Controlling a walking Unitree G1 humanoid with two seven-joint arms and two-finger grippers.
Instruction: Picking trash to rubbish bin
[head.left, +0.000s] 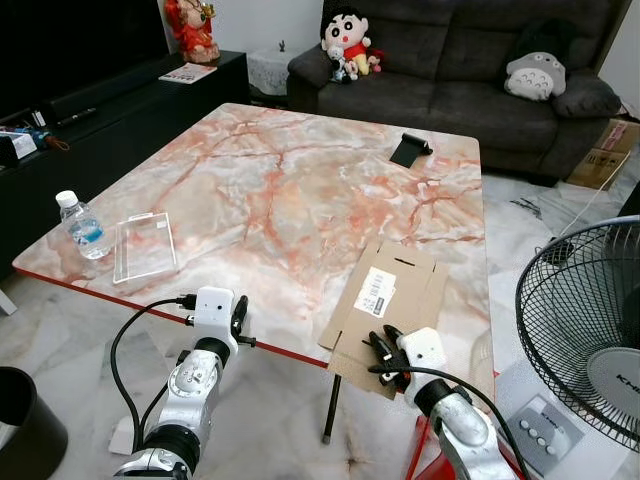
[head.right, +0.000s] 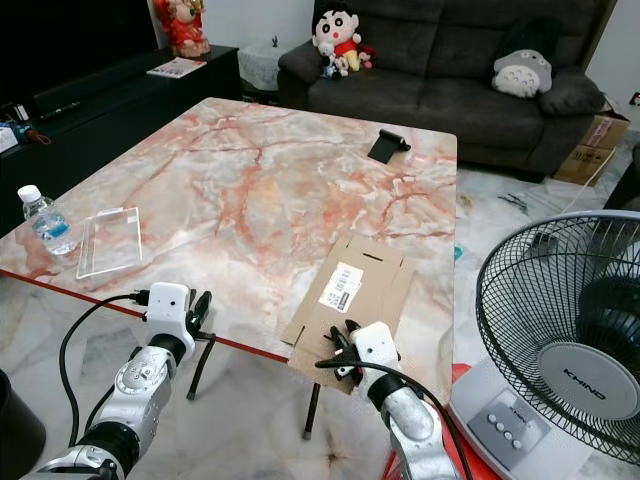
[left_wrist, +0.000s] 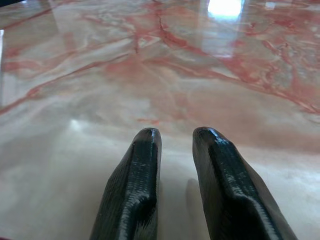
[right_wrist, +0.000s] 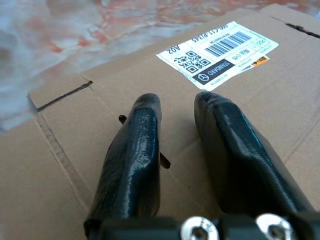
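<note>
A flattened brown cardboard box (head.left: 405, 280) with a white shipping label (head.left: 375, 292) lies at the front right of the marble table (head.left: 270, 190), its near end hanging over the edge. My right gripper (head.left: 383, 342) hovers just above that near end, its fingers (right_wrist: 140, 145) close together with nothing between them. My left gripper (head.left: 240, 312) sits at the table's front edge over bare marble, fingers (left_wrist: 142, 170) also close together and empty. A plastic water bottle (head.left: 82, 225) and a clear plastic tray (head.left: 145, 245) rest at the front left. A black bin (head.left: 25, 420) stands on the floor, lower left.
A standing fan (head.left: 590, 320) is close on my right. A small black stand (head.left: 410, 150) sits at the table's far right. A dark sofa (head.left: 470, 90) with plush toys lies behind, and a low black TV console (head.left: 120, 100) on the left.
</note>
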